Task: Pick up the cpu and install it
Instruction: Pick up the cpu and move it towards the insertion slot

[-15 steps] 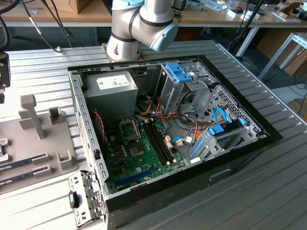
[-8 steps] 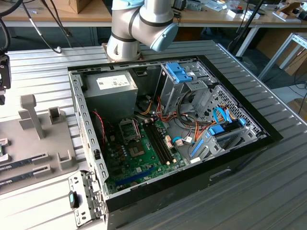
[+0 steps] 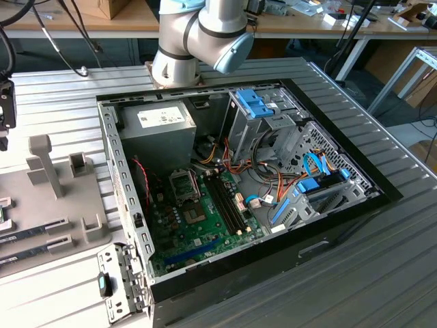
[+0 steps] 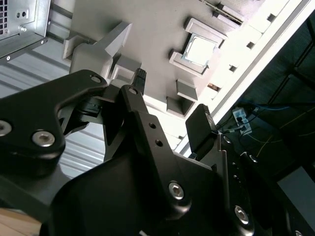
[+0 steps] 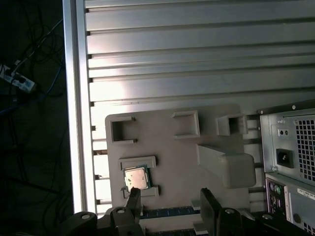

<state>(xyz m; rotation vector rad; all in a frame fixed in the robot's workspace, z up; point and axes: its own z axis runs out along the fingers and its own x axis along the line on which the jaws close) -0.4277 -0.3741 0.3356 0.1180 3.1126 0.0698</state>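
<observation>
1. Hovering above the grey fixture plate (image 5: 167,147), the hand (image 5: 169,196) is held open and empty.
2. The cpu (image 5: 136,177) is seated in a pocket of that plate, near the hand.
3. The plate is carried by the ribbed tabletop (image 5: 172,64) beside the computer case (image 5: 290,142).

The grey arm (image 3: 199,34) folds its joints close above its base; the gripper (image 5: 168,193) points downward, black fingers (image 5: 133,200) parted

The cpu (image 5: 136,178) lies open from above between two low ridges (image 5: 138,161), the tall block (image 5: 225,164) well apart.
</observation>
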